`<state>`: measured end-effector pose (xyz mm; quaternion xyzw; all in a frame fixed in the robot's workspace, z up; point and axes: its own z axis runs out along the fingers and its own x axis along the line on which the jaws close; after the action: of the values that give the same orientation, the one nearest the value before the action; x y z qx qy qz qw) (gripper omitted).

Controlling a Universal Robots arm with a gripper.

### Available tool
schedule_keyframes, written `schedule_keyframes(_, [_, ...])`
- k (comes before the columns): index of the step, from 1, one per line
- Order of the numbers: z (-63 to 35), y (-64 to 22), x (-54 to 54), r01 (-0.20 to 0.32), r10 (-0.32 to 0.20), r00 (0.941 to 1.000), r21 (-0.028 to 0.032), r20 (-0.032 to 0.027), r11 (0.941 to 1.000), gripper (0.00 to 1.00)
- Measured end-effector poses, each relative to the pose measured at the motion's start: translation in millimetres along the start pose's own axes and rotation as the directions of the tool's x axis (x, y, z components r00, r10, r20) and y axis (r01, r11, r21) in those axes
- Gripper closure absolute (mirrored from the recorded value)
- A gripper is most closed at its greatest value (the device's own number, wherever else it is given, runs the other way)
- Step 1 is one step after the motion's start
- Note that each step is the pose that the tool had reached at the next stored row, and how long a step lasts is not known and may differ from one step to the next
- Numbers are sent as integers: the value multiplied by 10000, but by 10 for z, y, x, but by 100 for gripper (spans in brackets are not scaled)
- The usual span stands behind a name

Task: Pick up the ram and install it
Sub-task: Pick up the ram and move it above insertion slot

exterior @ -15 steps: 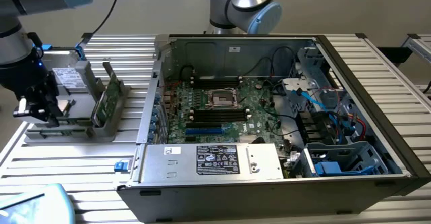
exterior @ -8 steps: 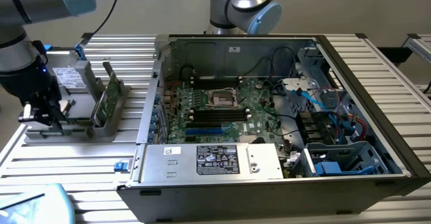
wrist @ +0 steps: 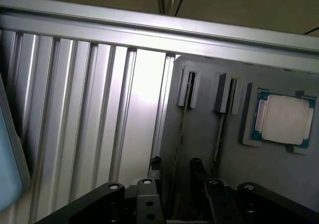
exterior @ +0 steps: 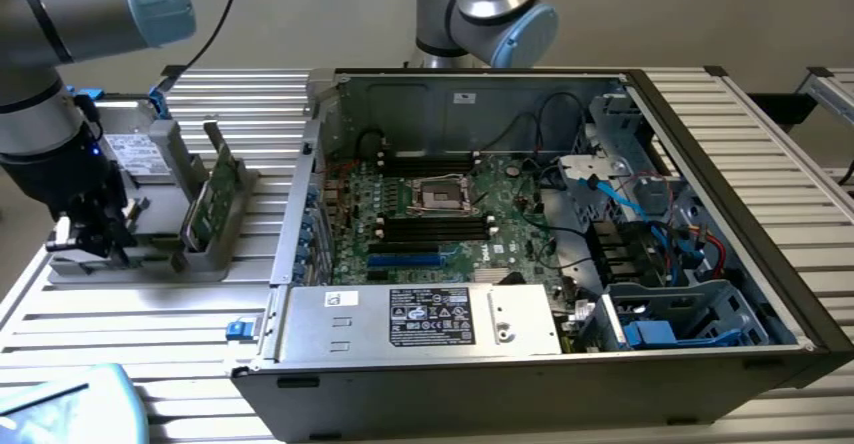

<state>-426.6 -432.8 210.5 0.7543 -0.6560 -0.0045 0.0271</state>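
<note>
Two green ram sticks (exterior: 203, 204) stand on edge in a grey slotted holder (exterior: 200, 260) at the exterior view's left, beside the open computer case. In the wrist view they appear edge-on as thin lines, ram (wrist: 181, 129) and its neighbour (wrist: 219, 134), running from the slotted posts toward my fingers. My gripper (exterior: 91, 236) hangs over the holder's end farthest from the case. It is open (wrist: 175, 173), with nothing held, and the black fingertips (wrist: 155, 167) stand on either side of the nearer stick's line. Black memory slots (exterior: 430, 229) lie on the motherboard.
A square silver processor chip (wrist: 284, 118) rests on the holder beyond the sticks. A labelled grey drive (exterior: 131, 152) lies in the back part of the holder. The case walls (exterior: 300, 194) rise next to the holder. A second arm's joint (exterior: 501, 14) hangs behind the case. Ribbed aluminium table (exterior: 134, 324) surrounds everything.
</note>
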Motion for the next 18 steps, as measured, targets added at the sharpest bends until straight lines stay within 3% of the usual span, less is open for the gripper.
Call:
schedule_keyframes(11, [126, -5, -3, 0, 0, 10000, -7, -16, 10000, 63])
schedule_keyframes(18, [152, -6, -4, -53, 53, 10000, -10, -19, 10000, 63])
